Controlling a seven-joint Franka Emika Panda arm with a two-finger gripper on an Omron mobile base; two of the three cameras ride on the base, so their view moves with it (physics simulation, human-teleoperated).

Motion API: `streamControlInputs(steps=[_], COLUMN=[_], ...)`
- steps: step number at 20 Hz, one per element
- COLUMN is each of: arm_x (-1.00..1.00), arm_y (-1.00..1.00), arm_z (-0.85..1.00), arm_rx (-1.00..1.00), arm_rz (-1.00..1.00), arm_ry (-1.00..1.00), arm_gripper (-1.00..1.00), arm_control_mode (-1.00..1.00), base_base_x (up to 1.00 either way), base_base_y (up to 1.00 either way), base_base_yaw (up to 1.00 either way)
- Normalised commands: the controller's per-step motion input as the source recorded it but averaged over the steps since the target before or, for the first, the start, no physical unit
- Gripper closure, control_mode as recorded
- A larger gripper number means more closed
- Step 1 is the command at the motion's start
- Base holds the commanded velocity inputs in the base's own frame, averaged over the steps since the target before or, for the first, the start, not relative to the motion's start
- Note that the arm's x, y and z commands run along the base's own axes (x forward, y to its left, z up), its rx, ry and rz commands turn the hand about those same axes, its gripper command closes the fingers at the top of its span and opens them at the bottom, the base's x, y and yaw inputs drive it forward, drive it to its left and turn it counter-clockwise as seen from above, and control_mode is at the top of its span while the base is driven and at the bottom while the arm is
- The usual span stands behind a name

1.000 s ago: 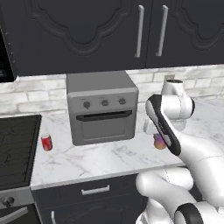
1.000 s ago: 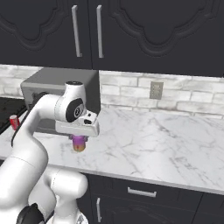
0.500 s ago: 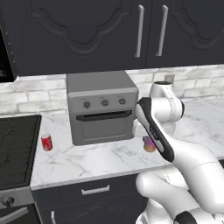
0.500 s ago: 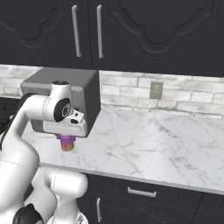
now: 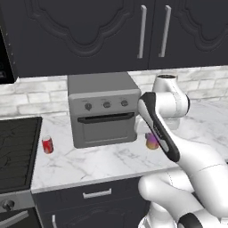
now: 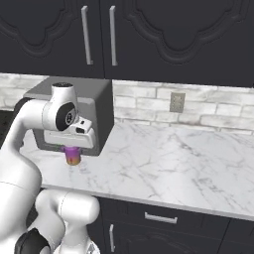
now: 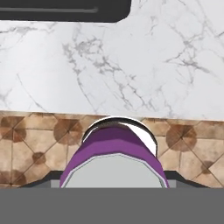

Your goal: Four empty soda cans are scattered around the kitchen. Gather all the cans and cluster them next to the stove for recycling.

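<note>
— Hand view: why does the purple can sit so close under the camera?
— Gripper is clamped on it, carrying it just off the counter's front edge — leftward to the stove, probably.

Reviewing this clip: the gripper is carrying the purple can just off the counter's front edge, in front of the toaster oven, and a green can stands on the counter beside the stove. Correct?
Not quite: the can beside the stove is red, not green, as the left base view shows. The rest holds: the gripper carries the purple can just off the counter's front edge, in front of the toaster oven.
</note>
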Motion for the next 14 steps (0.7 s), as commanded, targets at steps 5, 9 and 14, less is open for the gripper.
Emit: streamControlInputs(steps=[5, 9, 14], arm_x=[-0.04, 0.0, 0.0], arm_y=[0.07, 0.0, 0.0], arm_z=[0.15, 0.0, 0.0], arm_rx=[0.0, 0.0, 0.0], arm_rz=[0.0, 0.0, 0.0], arm_ry=[0.0, 0.0, 0.0], arm_gripper=[1.0, 1.0, 1.0], arm_control_mode=[-1.0, 1.0, 1.0], base_base_x=[0.0, -0.18, -0.42], base_base_y=[0.0, 0.46, 0.98], base_base_yaw=[0.0, 0.0, -0.06])
